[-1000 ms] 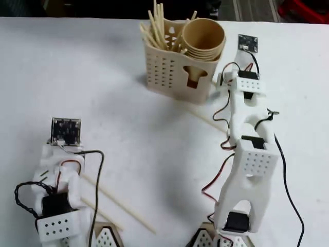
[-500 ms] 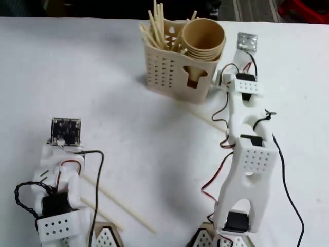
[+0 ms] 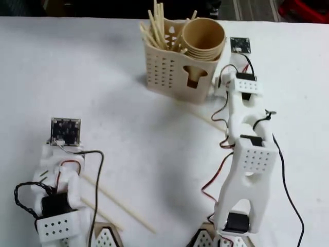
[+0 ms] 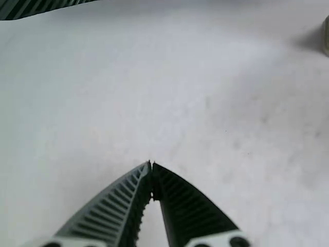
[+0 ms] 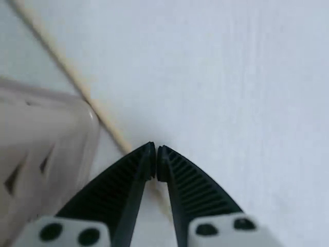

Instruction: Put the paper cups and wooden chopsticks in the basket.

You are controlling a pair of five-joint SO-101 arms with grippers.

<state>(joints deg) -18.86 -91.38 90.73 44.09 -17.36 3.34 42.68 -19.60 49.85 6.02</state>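
Note:
The cream perforated basket stands at the back centre with several wooden chopsticks and a stack of paper cups inside it. One loose chopstick lies on the table beside the basket and runs under the right arm. In the right wrist view, my right gripper is shut, its tips right over that chopstick, next to the basket wall. Two more chopsticks lie by the left arm. My left gripper is shut above bare table.
The white table is open to the left of the basket and between the two arms. Loose black and red cables hang by both arms. A dark strip marks the table's far edge.
The right arm's wrist has shifted slightly toward the basket. The left arm and the loose chopsticks have not moved.

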